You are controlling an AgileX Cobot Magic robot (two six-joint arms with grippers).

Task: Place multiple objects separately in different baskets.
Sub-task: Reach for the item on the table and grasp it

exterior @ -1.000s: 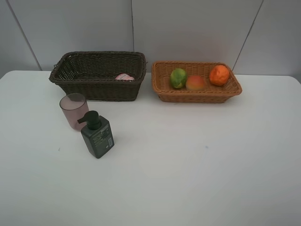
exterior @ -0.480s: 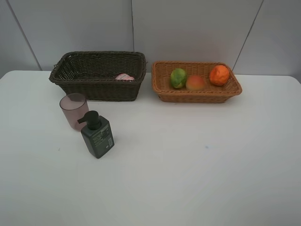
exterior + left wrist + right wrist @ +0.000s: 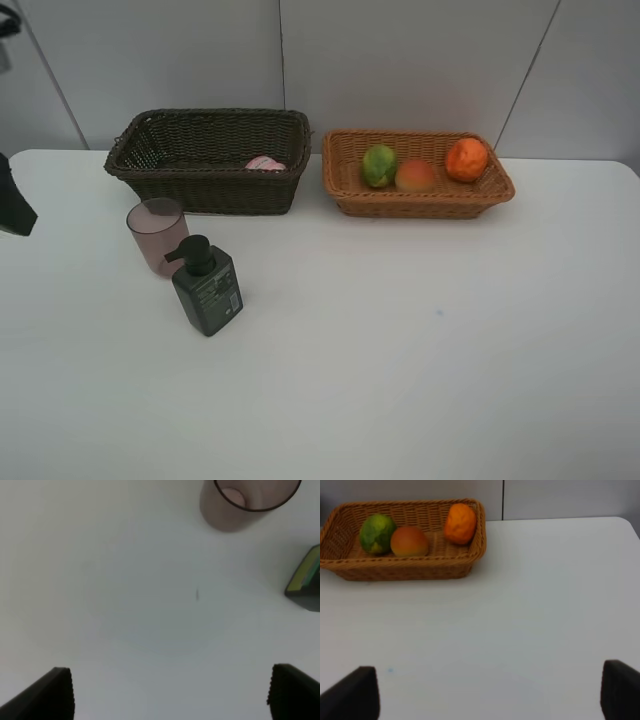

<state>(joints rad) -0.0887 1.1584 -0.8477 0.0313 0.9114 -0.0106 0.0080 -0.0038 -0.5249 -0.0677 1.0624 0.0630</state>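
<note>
Table (image 3: 420,360): white surface; two baskets stand side by side along its far edge, with a narrow gap between them.
Dark brown basket (image 3: 210,195): the deeper one, on the left of the high view; holds the pink bottle (image 3: 265,163), only partly visible over the rim.
Light orange-brown basket (image 3: 420,206): the shallower one, on the right; holds three fruits.
Green fruit (image 3: 379,165): left end of that basket, against the peach (image 3: 415,176).
Orange (image 3: 466,159): right end, apart from the peach.
Mauve cup (image 3: 157,235): upright on the table, in front of the deeper basket.
Dark green pump bottle (image 3: 207,290): upright, just beside the cup on its near side; not in a basket.
Left gripper (image 3: 170,672): fingers spread wide, nothing between them; above bare table near the cup.
Right gripper (image 3: 487,672): fingers spread wide, empty; over bare table, well short of the shallower basket.
</note>
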